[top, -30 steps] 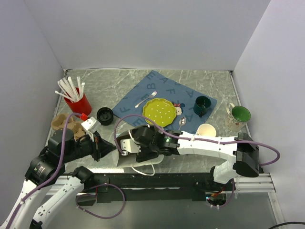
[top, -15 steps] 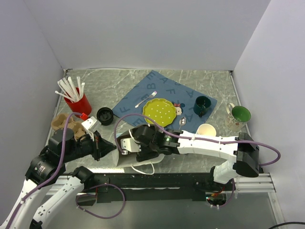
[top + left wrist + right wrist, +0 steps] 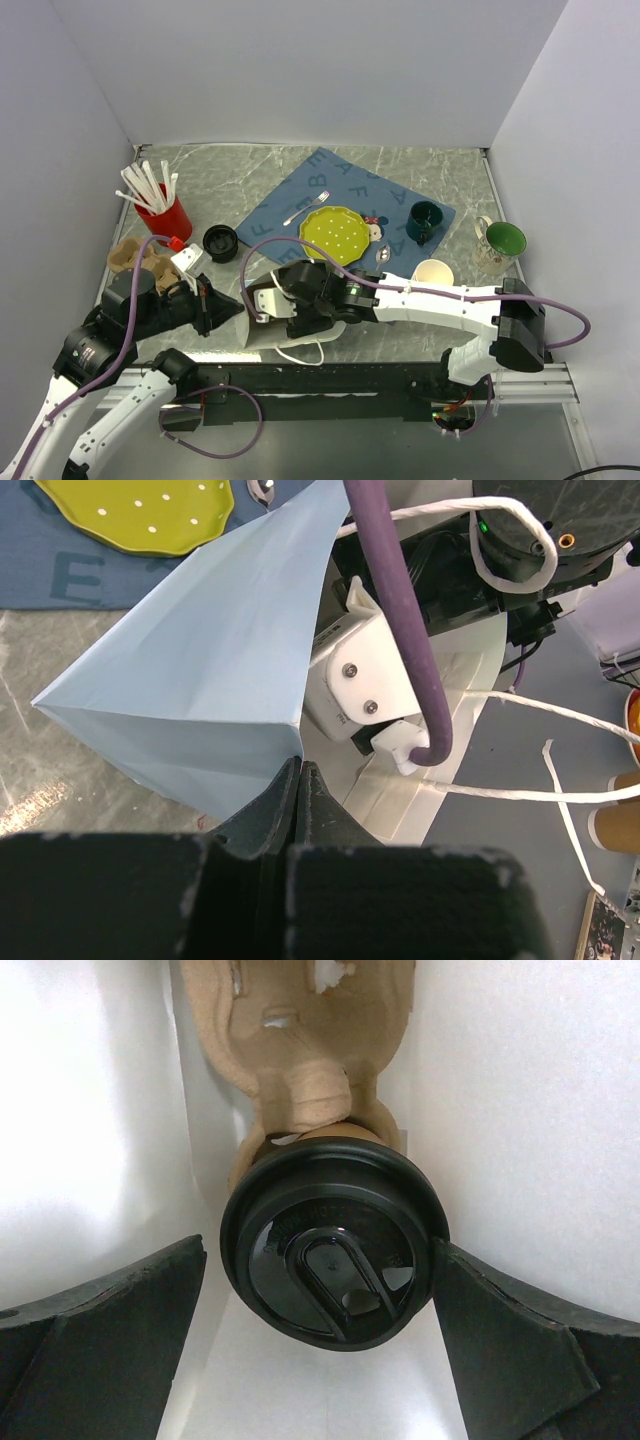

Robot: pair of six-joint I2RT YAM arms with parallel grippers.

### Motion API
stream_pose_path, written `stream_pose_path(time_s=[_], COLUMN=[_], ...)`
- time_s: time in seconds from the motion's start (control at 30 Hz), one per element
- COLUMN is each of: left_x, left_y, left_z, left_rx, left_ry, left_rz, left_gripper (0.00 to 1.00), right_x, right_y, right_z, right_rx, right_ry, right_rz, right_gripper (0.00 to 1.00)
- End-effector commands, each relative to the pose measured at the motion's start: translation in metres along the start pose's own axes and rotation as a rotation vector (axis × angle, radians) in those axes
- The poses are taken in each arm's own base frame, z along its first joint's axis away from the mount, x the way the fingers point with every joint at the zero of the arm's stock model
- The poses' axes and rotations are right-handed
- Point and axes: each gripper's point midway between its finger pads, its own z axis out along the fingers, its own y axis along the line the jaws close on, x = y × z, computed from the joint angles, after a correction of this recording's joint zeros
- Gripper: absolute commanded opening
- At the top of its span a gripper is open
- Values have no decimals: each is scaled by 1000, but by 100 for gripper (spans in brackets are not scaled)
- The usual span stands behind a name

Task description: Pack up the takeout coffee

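The takeout coffee [image 3: 335, 1250], a tan cup under a black lid, sits in a brown cardboard carrier [image 3: 300, 1020] inside a white paper bag [image 3: 290, 345]. My right gripper [image 3: 320, 1260] reaches into the bag and stands open around the lid. Its left finger is clear of the lid and its right finger is at the lid's rim. In the top view its fingers are hidden in the bag. My left gripper [image 3: 300, 765] is shut on the bag's edge [image 3: 200, 660], at the bag's left side [image 3: 232, 307].
A red cup of straws [image 3: 170, 215], a loose black lid [image 3: 221, 240] and a cardboard carrier [image 3: 135, 257] stand at the left. A yellow plate [image 3: 335, 235] lies on a blue cloth [image 3: 270, 215]. A dark mug [image 3: 425, 220], a paper cup [image 3: 433, 272] and a patterned mug [image 3: 503, 240] are to the right.
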Motion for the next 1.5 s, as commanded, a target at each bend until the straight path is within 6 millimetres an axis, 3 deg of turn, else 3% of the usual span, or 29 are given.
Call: stream_pose_path(time_s=[0.0,0.57,1.47], left_x=[-13,-14,-13], left_y=[-5,-5,-5], left_z=[-1,-3,-6], left_rx=[10,3,-8], left_ry=[-30,-22,-17], left_rz=[13,8,-2], left_gripper=[1,1,1], right_x=[-15,-15,-31], right_y=[-18,-26,-52], right_z=[-22,-25,-44], right_rx=[43,71,150], right_ry=[-70,-61,-95], right_rz=[32,41,71], right_gripper=[100,100,100])
